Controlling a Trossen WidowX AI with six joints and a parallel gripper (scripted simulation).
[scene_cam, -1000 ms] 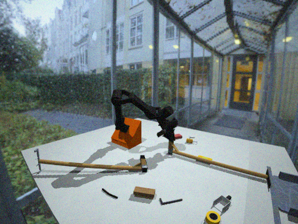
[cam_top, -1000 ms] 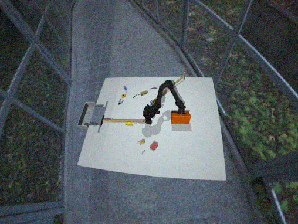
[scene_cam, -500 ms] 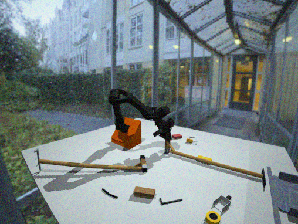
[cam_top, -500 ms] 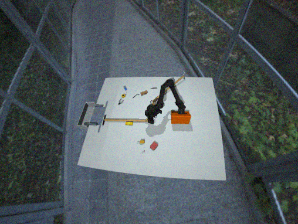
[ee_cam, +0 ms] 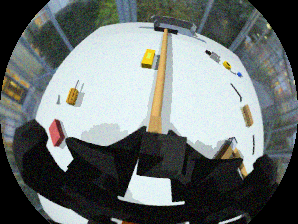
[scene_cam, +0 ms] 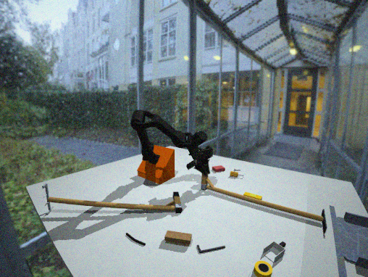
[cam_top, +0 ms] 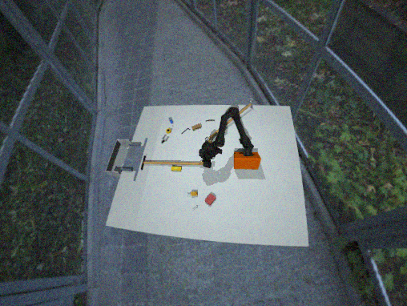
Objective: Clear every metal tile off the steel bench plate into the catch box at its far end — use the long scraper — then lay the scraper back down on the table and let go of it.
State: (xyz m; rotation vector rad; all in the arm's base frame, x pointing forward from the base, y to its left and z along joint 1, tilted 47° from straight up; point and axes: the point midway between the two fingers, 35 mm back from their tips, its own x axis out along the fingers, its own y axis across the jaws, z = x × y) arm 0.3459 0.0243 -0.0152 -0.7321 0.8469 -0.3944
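My gripper (cam_top: 207, 162) (scene_cam: 205, 176) (ee_cam: 157, 131) is shut on the grip block of the long scraper (cam_top: 172, 163) (scene_cam: 275, 206) (ee_cam: 159, 85). The wooden shaft reaches out toward the steel bench plate (cam_top: 139, 154) (scene_cam: 349, 237). The scraper's dark head stands at the near edge of the plate, on the table side; whether it touches anything is unclear. The catch box (cam_top: 120, 156) is at the plate's far end. No metal tile can be made out on the plate; in the exterior view the plate is cut off by the frame.
A second long wooden tool (cam_top: 241, 114) (scene_cam: 109, 204) lies on the other side of the arm. A yellow block (cam_top: 176, 168) (scene_cam: 253, 196) (ee_cam: 148, 58) lies close beside the shaft. A red block (cam_top: 211, 199) (scene_cam: 218, 169), a brown block (cam_top: 196, 126) (scene_cam: 178, 238) and several small items lie around.
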